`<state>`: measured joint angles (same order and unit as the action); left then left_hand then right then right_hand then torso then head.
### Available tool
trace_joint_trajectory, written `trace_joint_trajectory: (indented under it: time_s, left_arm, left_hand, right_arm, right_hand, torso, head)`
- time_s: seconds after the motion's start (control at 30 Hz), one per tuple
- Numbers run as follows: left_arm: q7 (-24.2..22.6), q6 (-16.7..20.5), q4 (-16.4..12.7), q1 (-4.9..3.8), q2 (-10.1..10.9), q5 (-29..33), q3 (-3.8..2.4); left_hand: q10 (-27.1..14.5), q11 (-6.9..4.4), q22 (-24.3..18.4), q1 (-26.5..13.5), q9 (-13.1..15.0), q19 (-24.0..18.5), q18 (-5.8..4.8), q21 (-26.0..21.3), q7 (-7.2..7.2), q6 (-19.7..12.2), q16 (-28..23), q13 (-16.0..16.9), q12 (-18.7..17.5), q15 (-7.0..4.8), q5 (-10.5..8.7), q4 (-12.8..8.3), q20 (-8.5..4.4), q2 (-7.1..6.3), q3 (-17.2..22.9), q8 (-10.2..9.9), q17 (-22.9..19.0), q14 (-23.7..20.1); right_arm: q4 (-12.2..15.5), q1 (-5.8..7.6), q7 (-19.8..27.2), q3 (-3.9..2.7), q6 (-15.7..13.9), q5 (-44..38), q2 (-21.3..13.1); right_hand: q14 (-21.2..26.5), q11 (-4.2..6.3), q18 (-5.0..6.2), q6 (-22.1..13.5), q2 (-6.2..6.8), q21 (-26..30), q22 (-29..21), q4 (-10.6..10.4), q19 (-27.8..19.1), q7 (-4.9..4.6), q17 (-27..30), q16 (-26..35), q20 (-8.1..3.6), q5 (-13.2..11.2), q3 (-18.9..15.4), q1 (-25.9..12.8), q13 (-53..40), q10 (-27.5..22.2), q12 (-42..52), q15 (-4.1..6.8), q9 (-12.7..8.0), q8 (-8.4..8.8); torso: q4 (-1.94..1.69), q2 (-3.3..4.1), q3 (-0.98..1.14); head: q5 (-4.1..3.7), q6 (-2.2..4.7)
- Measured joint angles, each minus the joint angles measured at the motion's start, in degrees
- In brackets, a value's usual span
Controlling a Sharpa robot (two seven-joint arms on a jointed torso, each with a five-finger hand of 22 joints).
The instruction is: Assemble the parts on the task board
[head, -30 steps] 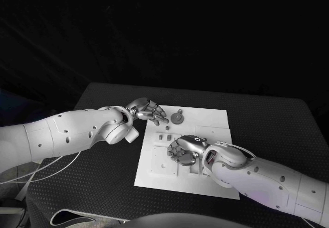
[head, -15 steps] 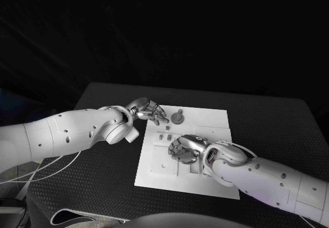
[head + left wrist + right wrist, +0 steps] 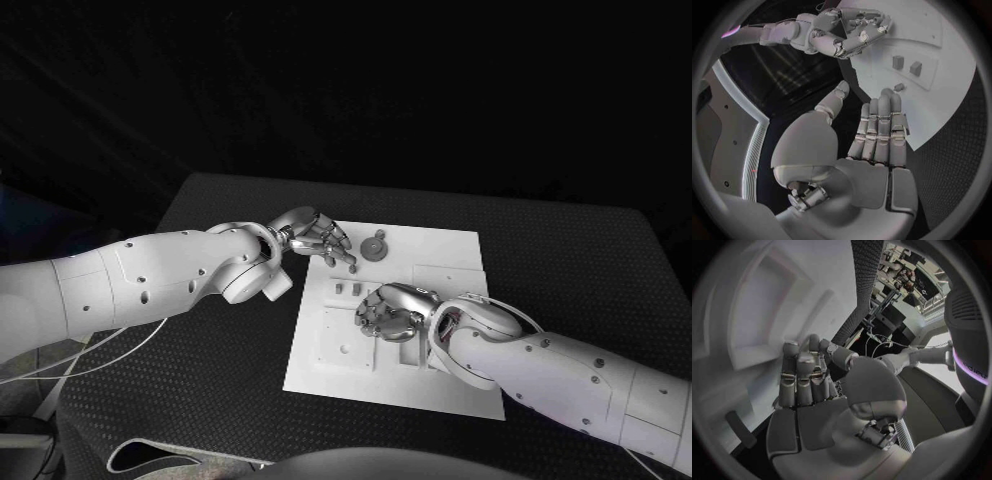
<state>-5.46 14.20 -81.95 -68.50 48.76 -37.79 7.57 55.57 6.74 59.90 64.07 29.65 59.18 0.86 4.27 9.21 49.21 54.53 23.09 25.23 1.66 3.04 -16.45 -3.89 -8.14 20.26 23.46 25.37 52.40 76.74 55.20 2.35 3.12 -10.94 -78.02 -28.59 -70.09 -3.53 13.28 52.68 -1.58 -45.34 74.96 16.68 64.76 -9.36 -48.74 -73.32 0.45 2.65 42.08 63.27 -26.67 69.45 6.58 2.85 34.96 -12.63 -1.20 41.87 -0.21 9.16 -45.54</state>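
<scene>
1. The white task board [image 3: 397,370] lies in the middle of the black table [image 3: 216,390], its long side running away from the robot
2. The left hand [image 3: 312,236] hovers at the board's far left corner, fingers straight and side by side with the thumb apart; the left wrist view shows its fingers [image 3: 879,130] extended over the board's edge with nothing between them
3. The right hand [image 3: 389,312] is over the middle of the board, palm turned sideways toward the robot, fingers curled toward the surface
4. In the right wrist view the right hand's fingers [image 3: 801,375] bend over a pale recess of the board; whether a part is held under them cannot be told, since the fingertips hide the spot
5. A round grey part [image 3: 376,247] with a small knob sits on the far end of the board, just beside the left hand's fingertips
6. Two small grey block parts [image 3: 904,66] stand side by side on the board between the two hands, near a third, smaller piece [image 3: 899,87]
</scene>
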Motion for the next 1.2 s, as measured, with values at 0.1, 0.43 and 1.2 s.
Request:
trace_joint_trajectory:
  time_s: [0.1,0.43,1.2]
  left_arm:
    - [0.12,-0.12,-0.02,0.0,0.0,-0.61,0.0]
    - [0.31,-0.34,-0.03,0.0,-0.01,-1.59,0.0]
    - [0.42,-0.44,-0.03,0.0,-0.01,-1.95,0.0]
  left_hand:
    - [-0.04,-0.03,0.0,0.0,0.0,0.0,0.0,0.0,0.09,-0.09,0.0,0.0,0.0,0.0,0.0,0.0,0.0,0.0,0.0,0.0,0.05,0.0]
    - [-0.03,-0.03,-0.01,0.0,0.0,0.0,0.0,0.0,0.09,-0.09,0.0,0.0,0.0,0.0,0.0,0.0,0.0,0.0,0.0,0.0,0.05,0.0]
    - [-0.02,-0.04,0.03,0.0,0.0,0.0,0.0,0.0,0.09,-0.09,0.0,0.01,0.0,0.0,0.0,-0.13,0.0,0.0,0.13,0.0,0.16,0.0]
  right_arm:
    - [-0.01,0.0,0.02,0.0,0.15,0.47,-0.07]
    - [0.24,-0.03,0.03,0.01,0.55,1.46,-0.35]
    - [1.5,-0.05,-2.22,-0.01,0.42,1.01,-0.97]
  right_hand:
    - [0.01,-0.16,0.01,-0.09,0.0,0.02,0.0,0.09,-0.08,0.09,0.0,0.0,0.08,0.0,0.09,0.0,-0.01,0.16,0.0,-0.01,0.0,0.0]
    - [0.08,-0.28,0.03,-0.69,-0.24,-0.25,-0.01,0.16,0.06,-0.3,0.01,0.0,-0.06,0.0,0.79,0.25,0.54,0.29,-0.24,-0.08,-0.1,0.0]
    - [-0.55,0.95,0.11,-0.53,-0.22,-0.49,-0.03,0.0,0.48,0.07,-0.04,0.0,-0.45,0.0,0.94,0.24,-1.61,4.24,2.3,0.55,-0.13,-0.01]
  torso:
    - [0.0,0.0,0.0]
    - [0.0,0.0,0.01]
    - [0.03,0.0,0.03]
  head:
    - [0.01,-0.01]
    - [0.08,-0.06]
    - [0.19,-0.15]
